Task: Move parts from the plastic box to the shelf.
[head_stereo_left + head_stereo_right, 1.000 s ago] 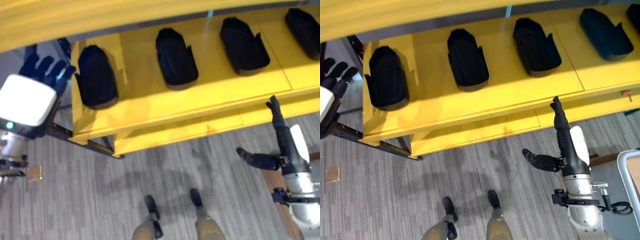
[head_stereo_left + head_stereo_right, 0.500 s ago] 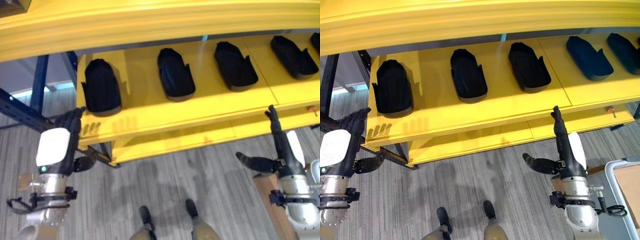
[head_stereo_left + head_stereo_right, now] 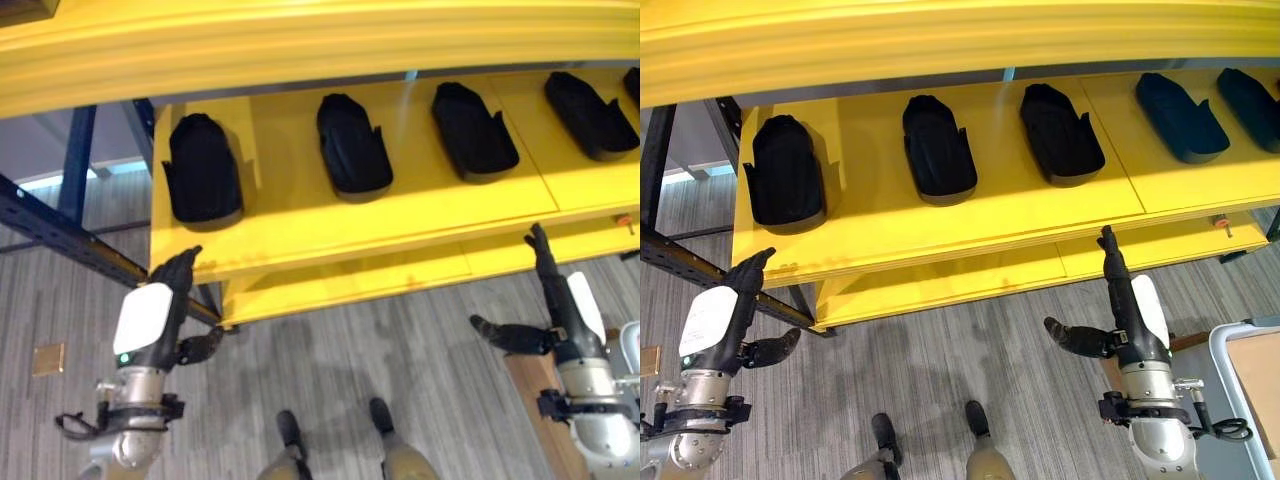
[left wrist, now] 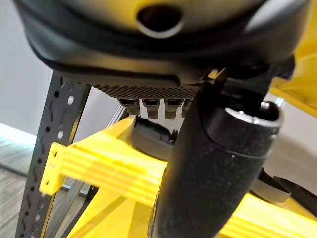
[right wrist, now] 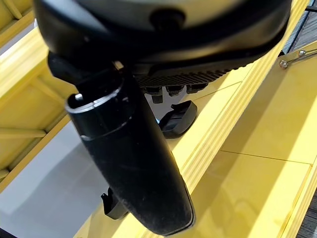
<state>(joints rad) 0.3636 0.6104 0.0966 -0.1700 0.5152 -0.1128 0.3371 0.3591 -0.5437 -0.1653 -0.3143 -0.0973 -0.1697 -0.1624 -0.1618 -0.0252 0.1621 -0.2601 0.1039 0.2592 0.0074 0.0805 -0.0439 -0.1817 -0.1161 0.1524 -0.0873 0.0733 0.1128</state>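
Several black moulded parts lie in a row on the yellow shelf: one at the left end, another beside it, a third, and more to the right. My left hand is open and empty, its fingers straight, just below the shelf's front left corner. My right hand is open and empty too, with its fingertips near the shelf's front edge further right. The left wrist view looks past the thumb at a black part on the shelf.
A lower yellow shelf sits under the main one and a yellow beam runs above it. A dark perforated frame upright stands at the left. A grey-rimmed container corner is at the lower right, on grey striped floor.
My left hand has come down from beside the shelf's left end to below its front corner. The right hand has hardly moved. The camera has shifted.
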